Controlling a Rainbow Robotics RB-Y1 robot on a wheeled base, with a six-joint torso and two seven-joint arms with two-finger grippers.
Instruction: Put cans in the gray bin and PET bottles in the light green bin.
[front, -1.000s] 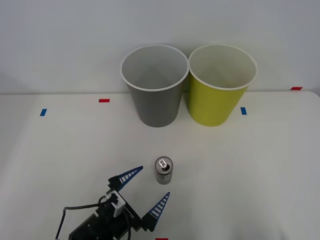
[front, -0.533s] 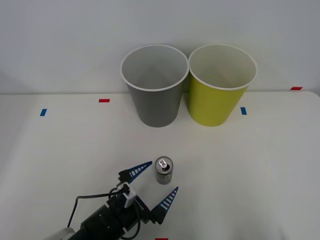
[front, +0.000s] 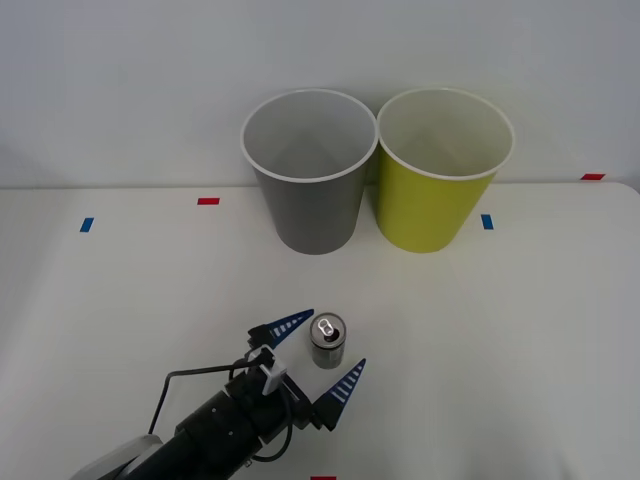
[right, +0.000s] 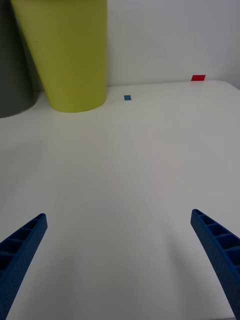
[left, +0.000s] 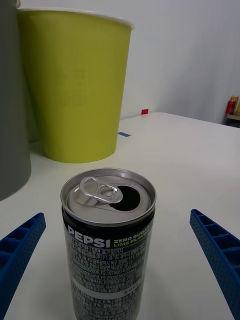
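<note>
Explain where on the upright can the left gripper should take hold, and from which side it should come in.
Grip the can around the middle of its round side wall, coming in level from the robot's side. It stands upright with its opened top up, and the open left gripper already has a finger on either side. The gray bin stands beyond.

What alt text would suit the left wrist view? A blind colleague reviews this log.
An opened black Pepsi can stands upright on the white table, centred between the open left claw's two blue fingers and not touching either. Behind it stand the light green bin and the gray bin.
</note>
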